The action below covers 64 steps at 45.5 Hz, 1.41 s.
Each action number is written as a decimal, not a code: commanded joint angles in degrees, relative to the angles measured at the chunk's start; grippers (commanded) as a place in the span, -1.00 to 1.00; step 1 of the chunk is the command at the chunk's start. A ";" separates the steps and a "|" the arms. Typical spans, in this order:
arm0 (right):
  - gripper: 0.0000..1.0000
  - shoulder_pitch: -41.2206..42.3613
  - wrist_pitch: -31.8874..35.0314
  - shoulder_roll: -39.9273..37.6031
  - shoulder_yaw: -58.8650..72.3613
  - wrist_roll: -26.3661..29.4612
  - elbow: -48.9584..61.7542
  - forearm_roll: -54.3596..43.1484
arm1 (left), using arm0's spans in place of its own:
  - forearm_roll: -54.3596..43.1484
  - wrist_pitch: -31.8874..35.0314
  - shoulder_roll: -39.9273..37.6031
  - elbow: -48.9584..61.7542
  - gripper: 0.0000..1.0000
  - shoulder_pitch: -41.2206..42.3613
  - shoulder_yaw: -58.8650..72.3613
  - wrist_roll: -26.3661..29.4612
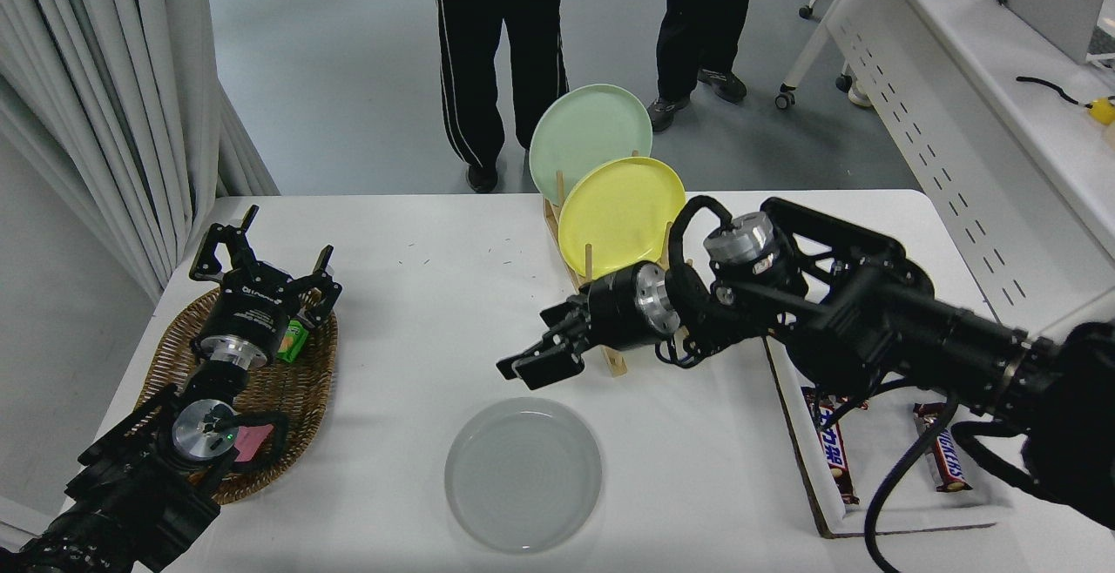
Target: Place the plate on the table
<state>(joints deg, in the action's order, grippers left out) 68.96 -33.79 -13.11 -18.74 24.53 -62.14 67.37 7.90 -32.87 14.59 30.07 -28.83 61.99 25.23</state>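
Plate (523, 474) lies flat on table (435, 312) at 6 o'clock, placement looks done. Right gripper (533, 362) hangs at its 12 o'clock, jaws parted, empty, apart from rim. Left gripper (261, 264) parked over basket (287, 381), fingers spread, empty.

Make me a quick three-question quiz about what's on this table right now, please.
1. True or false: the grey plate lies flat on the white table.
2. Which plate stands nearer the camera in the wooden rack: A) the yellow plate, B) the pale green plate?
3. Fill in: the left gripper is parked over the wicker ____.

Key
1. True; the right gripper hangs open above and beyond it, apart from the rim.
2. A.
3. Basket.
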 commanded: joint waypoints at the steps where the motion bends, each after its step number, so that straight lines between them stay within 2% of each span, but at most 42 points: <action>1: 0.98 9.43 14.44 -11.14 -0.60 -0.01 -5.44 -0.40 | 0.01 0.00 0.00 0.07 1.00 0.00 -0.03 0.00; 9: 0.98 12.61 21.92 -17.55 -0.86 -0.80 -5.09 -2.06 | 0.01 0.00 0.00 -0.01 1.00 0.00 -0.03 0.00; 15: 0.98 11.12 32.02 -20.28 -0.25 -4.49 -5.00 -4.79 | 0.01 0.00 0.00 -0.01 1.00 0.00 0.06 0.00; 20: 0.98 8.48 36.43 -22.57 -0.60 -8.26 -5.09 -6.72 | 0.01 0.00 0.00 -0.01 1.00 0.00 -0.03 0.00; 25: 0.98 6.37 37.13 -25.64 0.28 -13.71 -4.22 -11.98 | 0.01 0.00 0.00 0.07 1.00 0.00 -0.03 0.00; 31: 0.98 -0.92 37.05 -26.35 -1.38 -21.44 0.43 -22.18 | 0.01 0.00 0.00 -0.01 1.00 0.00 -0.03 0.00; 37: 0.98 -11.19 37.13 -24.24 -10.95 -31.11 2.99 -31.05 | 0.01 0.00 0.00 -0.01 1.00 0.00 0.06 0.00; 40: 0.98 -16.03 36.87 -23.10 -16.66 -33.93 3.26 -37.38 | 0.01 0.00 0.00 -0.01 1.00 0.00 -0.03 0.00; 51: 0.98 -27.38 38.19 -16.77 -30.39 -34.90 7.74 -55.84 | 0.01 0.00 0.00 -0.01 1.00 0.00 0.06 0.00; 60: 0.98 -30.81 38.89 -12.73 -34.60 -35.17 11.60 -58.14 | 0.01 0.00 0.00 0.07 1.00 0.00 -0.03 0.00; 64: 0.98 -34.06 39.59 -10.54 -36.72 -37.97 12.92 -59.02 | 0.01 0.00 0.00 -0.01 1.00 0.00 -0.03 0.00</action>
<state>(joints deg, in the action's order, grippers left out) 42.62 4.47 -28.84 -48.28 -9.43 -53.40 14.53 7.91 -32.87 14.59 30.07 -28.83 61.99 25.22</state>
